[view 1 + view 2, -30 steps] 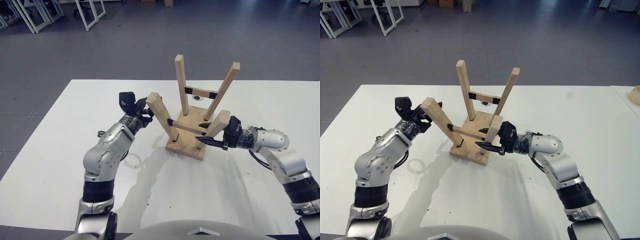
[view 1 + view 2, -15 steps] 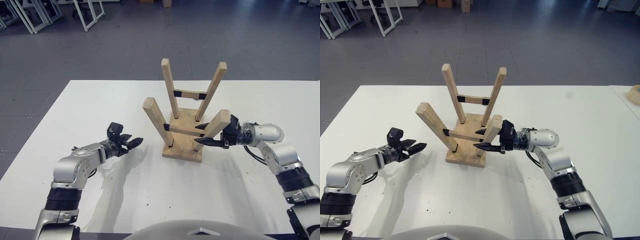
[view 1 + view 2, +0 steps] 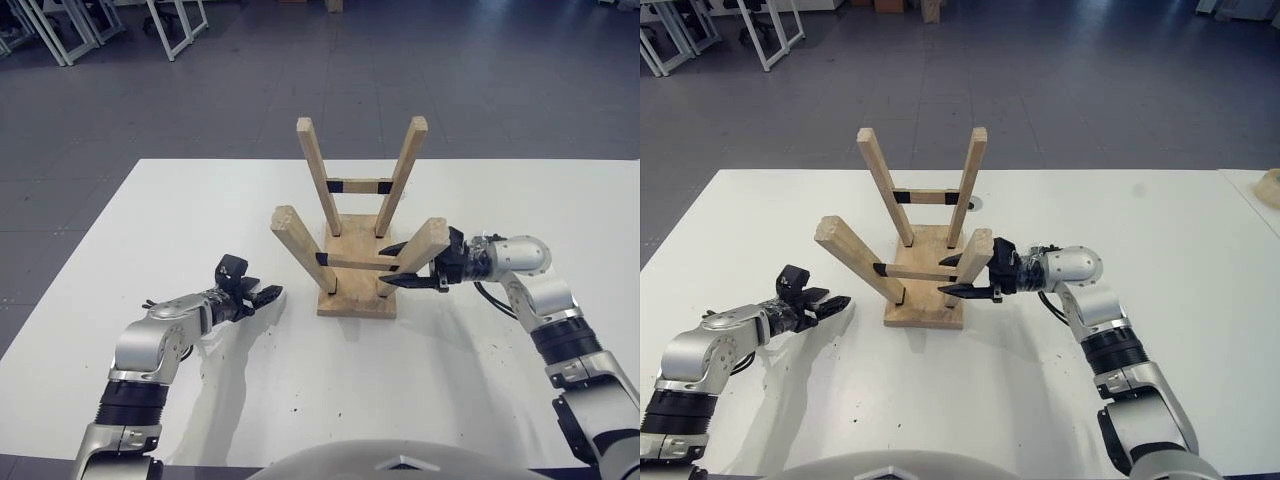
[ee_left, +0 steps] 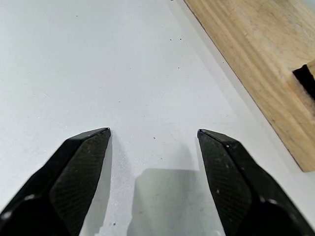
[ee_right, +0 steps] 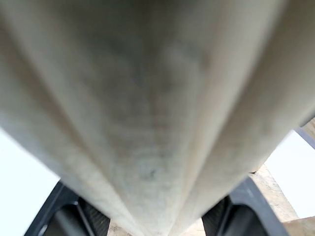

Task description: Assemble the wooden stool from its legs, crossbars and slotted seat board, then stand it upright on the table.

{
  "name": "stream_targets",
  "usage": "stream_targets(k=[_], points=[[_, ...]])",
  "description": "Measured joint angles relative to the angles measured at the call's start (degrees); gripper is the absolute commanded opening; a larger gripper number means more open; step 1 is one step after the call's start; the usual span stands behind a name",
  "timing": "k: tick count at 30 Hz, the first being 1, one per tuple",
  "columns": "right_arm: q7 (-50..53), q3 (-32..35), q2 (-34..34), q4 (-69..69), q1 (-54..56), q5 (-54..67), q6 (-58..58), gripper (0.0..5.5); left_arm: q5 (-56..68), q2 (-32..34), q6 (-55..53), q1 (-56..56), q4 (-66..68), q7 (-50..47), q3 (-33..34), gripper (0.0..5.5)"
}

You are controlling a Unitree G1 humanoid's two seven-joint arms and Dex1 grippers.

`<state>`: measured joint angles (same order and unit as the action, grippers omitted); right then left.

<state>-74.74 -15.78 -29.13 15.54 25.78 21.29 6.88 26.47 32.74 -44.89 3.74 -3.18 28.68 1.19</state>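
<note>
The wooden stool stands upside down on the white table [image 3: 480,400], with its seat board [image 3: 358,297] flat on the surface and its legs pointing up. Black-ended crossbars [image 3: 358,186] join the legs in pairs. My right gripper [image 3: 388,267] is shut on the near right leg [image 3: 418,247], one finger on each side; that leg [image 5: 147,98] looms close in the right wrist view. My left gripper [image 3: 268,292] rests low over the table, left of the stool, open and empty. Its fingertips [image 4: 88,142] point toward the seat board's edge [image 4: 256,64].
Small dark specks lie scattered on the table's near part [image 3: 300,410]. The table's far edge runs just behind the stool, with grey floor [image 3: 480,80] beyond. White frames [image 3: 60,30] stand far back on the left.
My left gripper let go of the near left leg, dropped to the table on the left and stands open. The stool slid left and turned slightly with my right gripper on its leg.
</note>
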Motion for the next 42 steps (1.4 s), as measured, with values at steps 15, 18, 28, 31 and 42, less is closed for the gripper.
stream_targets(k=[15,18,28,31,42], points=[[-5.72,1.18,-11.89,5.48,-5.41,-11.44,3.58,4.85,-2.68,-1.44,-0.73,-1.06,-2.71,-2.29,0.32,3.26],[2.64,3.46,-13.08,5.0,-9.1,-14.56,1.5,4.85,-2.99,-4.22,-3.2,1.94,-5.88,-11.52,7.58,3.26],[33.42,9.16,1.06,-15.83,-27.1,-14.17,-19.01,4.87,22.24,-15.66,-27.96,31.28,-32.51,-28.04,21.12,4.11],[34.45,8.88,1.41,-17.41,-27.6,-14.18,-20.84,4.87,26.72,-16.08,-32.18,32.86,-33.75,-29.17,21.99,4.11],[35.96,7.84,2.53,-18.05,-27.1,-14.32,-22.17,4.87,43.19,-20.47,-25.67,37.6,-30.71,-39.28,24.47,4.11]])
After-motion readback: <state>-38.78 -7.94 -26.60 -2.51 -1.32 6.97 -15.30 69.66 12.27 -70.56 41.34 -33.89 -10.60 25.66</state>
